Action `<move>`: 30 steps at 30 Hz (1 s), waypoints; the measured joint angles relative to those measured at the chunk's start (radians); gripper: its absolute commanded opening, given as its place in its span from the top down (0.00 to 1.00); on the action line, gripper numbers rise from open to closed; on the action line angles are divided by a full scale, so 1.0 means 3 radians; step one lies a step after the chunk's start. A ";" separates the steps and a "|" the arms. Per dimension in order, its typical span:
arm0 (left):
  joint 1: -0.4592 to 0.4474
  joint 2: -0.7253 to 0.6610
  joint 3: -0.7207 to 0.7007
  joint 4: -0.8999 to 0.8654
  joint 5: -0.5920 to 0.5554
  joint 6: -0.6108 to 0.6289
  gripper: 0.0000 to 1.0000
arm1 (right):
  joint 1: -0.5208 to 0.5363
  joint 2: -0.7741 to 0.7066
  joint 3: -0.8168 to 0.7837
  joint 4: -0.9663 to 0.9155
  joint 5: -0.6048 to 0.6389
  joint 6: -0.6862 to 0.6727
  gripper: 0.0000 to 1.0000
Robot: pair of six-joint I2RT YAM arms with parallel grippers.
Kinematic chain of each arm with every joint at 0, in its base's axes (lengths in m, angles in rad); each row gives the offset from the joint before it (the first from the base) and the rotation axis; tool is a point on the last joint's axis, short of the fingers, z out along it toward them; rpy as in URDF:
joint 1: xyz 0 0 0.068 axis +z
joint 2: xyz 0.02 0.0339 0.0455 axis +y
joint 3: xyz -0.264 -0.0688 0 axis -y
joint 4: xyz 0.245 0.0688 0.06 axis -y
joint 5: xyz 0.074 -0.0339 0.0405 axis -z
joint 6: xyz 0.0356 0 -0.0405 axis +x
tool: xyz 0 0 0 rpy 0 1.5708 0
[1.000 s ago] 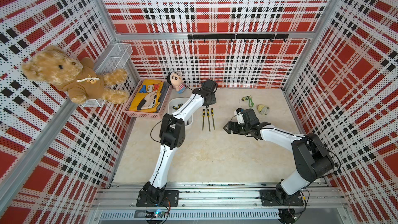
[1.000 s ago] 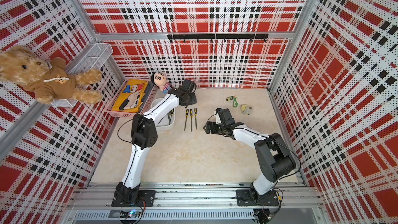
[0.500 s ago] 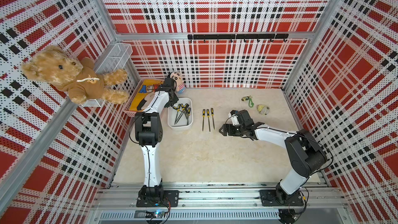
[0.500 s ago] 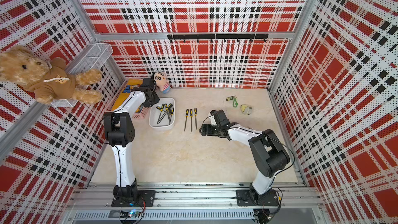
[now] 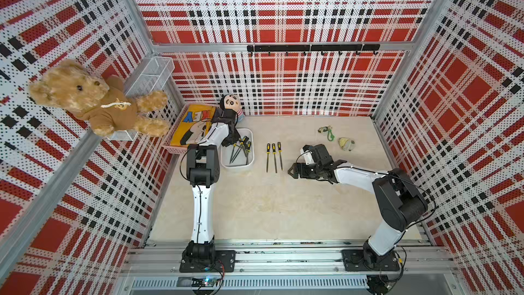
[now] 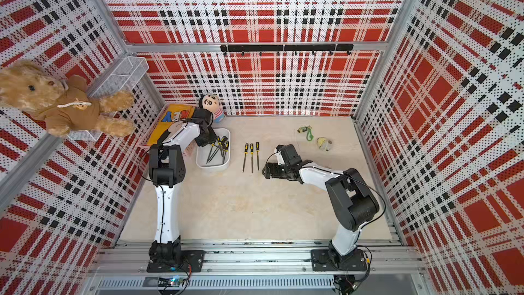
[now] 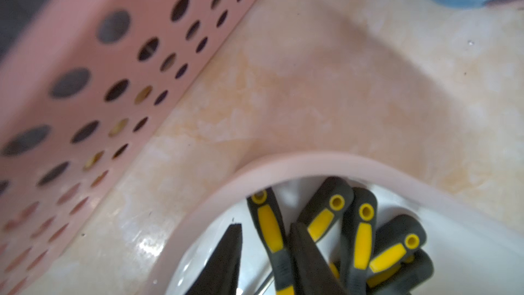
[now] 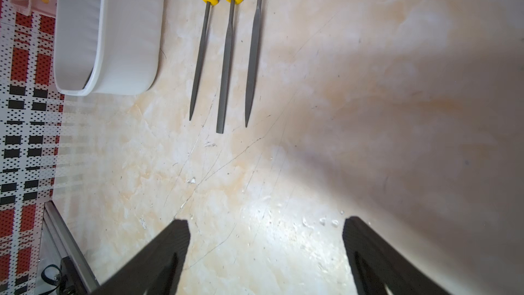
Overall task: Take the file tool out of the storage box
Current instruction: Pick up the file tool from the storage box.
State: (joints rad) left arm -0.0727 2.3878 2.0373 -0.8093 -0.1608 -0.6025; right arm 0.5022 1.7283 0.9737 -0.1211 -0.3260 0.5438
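Left gripper [image 7: 266, 225] down in storage box [image 5: 237, 166]; right gripper [image 8: 266, 221] above tabletop [image 5: 269, 208].
Box sits far-left on scratched beige marbled surface, beside pink basket [image 7: 85, 95], files [image 5: 239, 150] piled inside; red-black plaid perforated walls [image 5: 283, 9] enclose it. Left jaws part-open astride one file handle [image 7: 269, 234], gap visible; right jaws spread wide, empty.

Perforated plaid walls [image 5: 283, 9], red, black and white, on left, far and right. Black hook rail [image 5: 312, 48] on far wall. Beige marbled floor [image 5: 283, 208]. Aluminium frame posts [image 5: 133, 9] in far corners; slotted rail [image 5: 283, 256] along near edge.
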 measured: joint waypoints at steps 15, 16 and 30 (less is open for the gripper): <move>0.0013 0.0136 0.0067 0.0003 0.0011 0.0001 0.88 | 0.0000 0.0107 0.0048 -0.0006 -0.0034 -0.0003 0.07; 0.0013 0.0136 0.0069 0.0003 0.0011 0.0001 0.90 | 0.0000 0.0107 0.0050 -0.0006 -0.0034 -0.0004 0.07; -0.0139 -0.0018 0.0408 -0.0230 -0.0234 0.0098 0.94 | 0.0038 0.0137 0.0127 -0.0017 -0.0034 -0.0011 0.07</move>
State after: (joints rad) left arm -0.1143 2.3825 2.1597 -0.8783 -0.2310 -0.5732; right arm 0.5137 1.7695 1.0119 -0.1261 -0.3363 0.5404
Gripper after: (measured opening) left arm 0.206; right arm 0.928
